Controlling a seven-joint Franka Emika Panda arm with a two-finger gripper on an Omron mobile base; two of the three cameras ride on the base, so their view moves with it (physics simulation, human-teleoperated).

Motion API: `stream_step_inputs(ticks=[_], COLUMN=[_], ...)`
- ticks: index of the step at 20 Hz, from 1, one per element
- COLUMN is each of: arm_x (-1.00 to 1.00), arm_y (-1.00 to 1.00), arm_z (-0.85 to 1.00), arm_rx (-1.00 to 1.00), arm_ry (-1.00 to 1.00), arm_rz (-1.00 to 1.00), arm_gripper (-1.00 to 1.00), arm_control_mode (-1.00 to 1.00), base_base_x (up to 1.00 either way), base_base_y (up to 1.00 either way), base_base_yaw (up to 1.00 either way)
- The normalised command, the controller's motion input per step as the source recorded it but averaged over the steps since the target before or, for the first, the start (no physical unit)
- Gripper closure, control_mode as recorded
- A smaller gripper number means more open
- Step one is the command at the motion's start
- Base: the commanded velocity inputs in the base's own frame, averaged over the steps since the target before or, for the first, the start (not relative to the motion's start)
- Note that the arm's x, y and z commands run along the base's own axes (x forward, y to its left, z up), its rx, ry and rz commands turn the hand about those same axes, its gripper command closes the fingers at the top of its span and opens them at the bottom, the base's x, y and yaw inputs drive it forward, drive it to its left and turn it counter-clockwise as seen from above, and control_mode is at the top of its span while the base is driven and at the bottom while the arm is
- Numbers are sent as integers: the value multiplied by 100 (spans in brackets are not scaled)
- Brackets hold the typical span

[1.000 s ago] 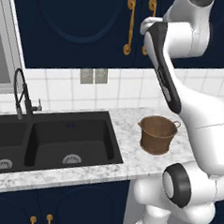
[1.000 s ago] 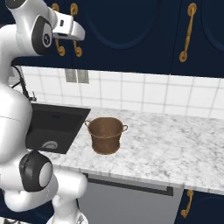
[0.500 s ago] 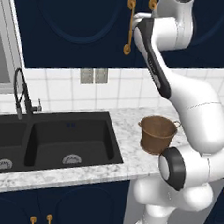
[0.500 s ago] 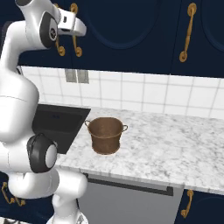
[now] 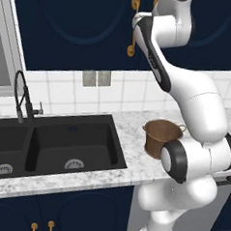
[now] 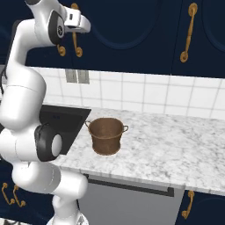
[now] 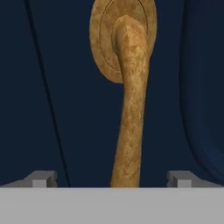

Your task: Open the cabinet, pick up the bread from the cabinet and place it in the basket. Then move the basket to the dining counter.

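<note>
Gripper (image 7: pixel 111 179) spread wide, gripping nothing, brass handle (image 7: pixel 130 118) between its fingertips (image 7: pixel 41 178), navy cabinet (image 5: pixel 79 28) shut, basket (image 6: pixel 106 135) on marble counter (image 6: pixel 176 149), no readable writing

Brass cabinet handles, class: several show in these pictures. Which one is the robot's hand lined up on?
The long upright handle on the tall upper cabinet, above the basket. It stands between the open hand's two tips; the others hang farther off.

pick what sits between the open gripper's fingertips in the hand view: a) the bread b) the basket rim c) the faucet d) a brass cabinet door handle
d: in the hand view the long brass handle on the navy cabinet door rises between the two fingertips of the gripper, whose jaws stand wide apart on either side of it, not closed on it.
</note>
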Motion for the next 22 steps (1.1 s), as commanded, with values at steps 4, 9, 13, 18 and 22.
stream_step_inputs(ticks=[4, 9, 13, 18, 22], arm_x=[42, 33, 25, 26, 6], arm_y=[-3, -6, -2, 0, 0], arm_z=[-11, -39, -11, 0, 0], arm_rx=[0, 0, 0, 0, 0], arm_ry=[-2, -17, -7, 0, 0], arm_rz=[4, 3, 3, 1, 0], arm_gripper=[-100, -100, -100, 100, 100], arm_control_mode=[-100, -100, -100, -100, -100], base_base_x=[0, 0, 0, 0, 0], base_base_y=[0, 0, 0, 0, 0], base_base_yaw=[0, 0, 0, 0, 0])
